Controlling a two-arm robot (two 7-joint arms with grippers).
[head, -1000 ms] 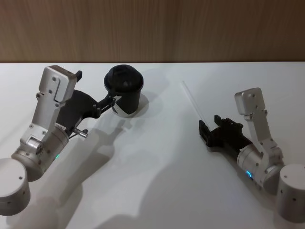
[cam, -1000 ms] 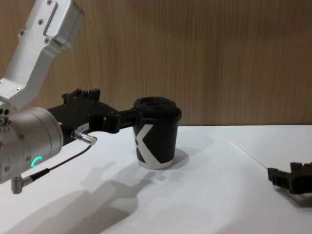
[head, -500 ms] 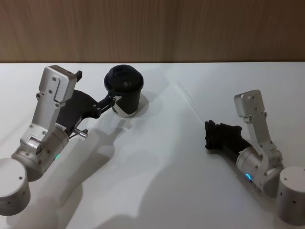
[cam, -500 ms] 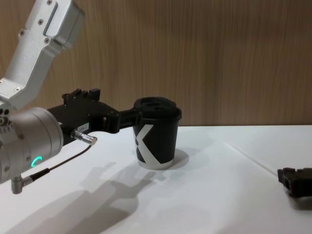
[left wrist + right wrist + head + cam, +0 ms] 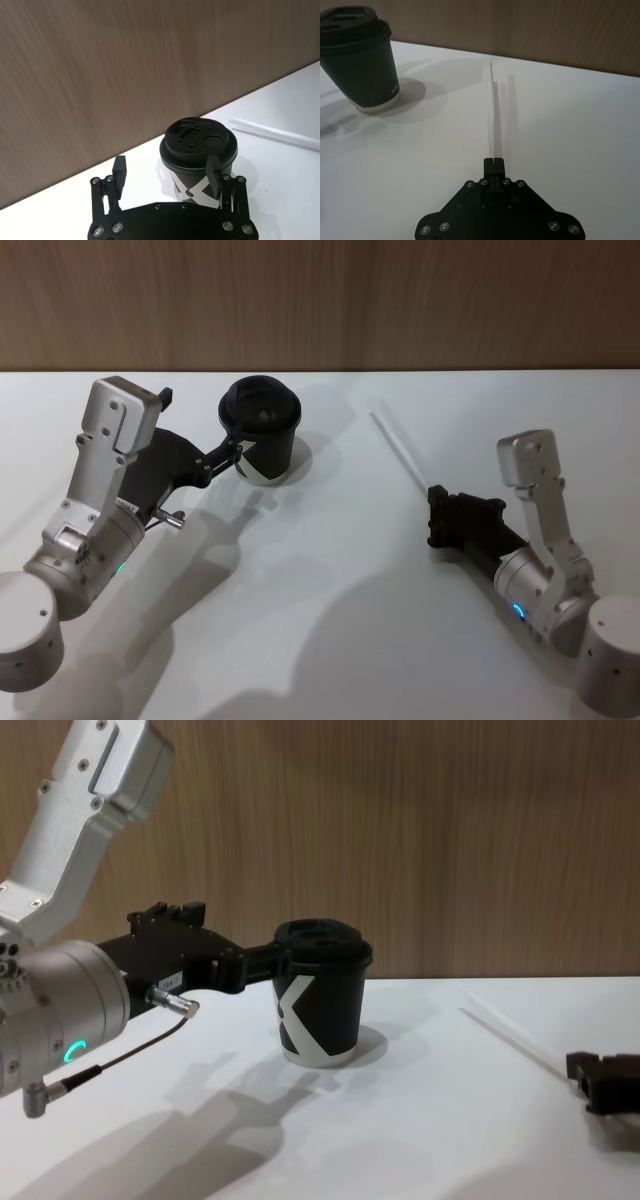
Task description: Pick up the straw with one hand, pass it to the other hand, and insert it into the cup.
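Straw (image 5: 495,115) pinched at its near end by the right gripper (image 5: 494,161), fingers (image 5: 491,163) pressed together on it. Lies well to the right of the cup (image 5: 320,1010) and points away past it toward the wooden wall (image 5: 450,840), with thin shadow lines alongside on the white table (image 5: 330,570). A second ago those fingers were spread open around that same near end. Half a second ago they were already closed. By then the far tip had swung slightly toward the cup. Blue light (image 5: 520,612) glowing on the right wrist.

Left of the cup and nearer than it: silver wrist with a green ring light (image 5: 72,1052), a thin dark cable (image 5: 120,1055) and a metal plug (image 5: 172,1003). Beyond these, left gripper (image 5: 167,167) reaching in level with the lid (image 5: 200,142), fingers wide apart. One fingertip (image 5: 214,172) at the lid's rim, contact not possible to tell. The other (image 5: 119,171) apart from the cup. No shift here across the last second.

Cup itself upright on the table with its black lid on, in the same spot as before. Large white K-like mark (image 5: 297,1015) on the side seen in the chest view. Small pale lettering (image 5: 395,90) low on the side toward the straw, too small to read.
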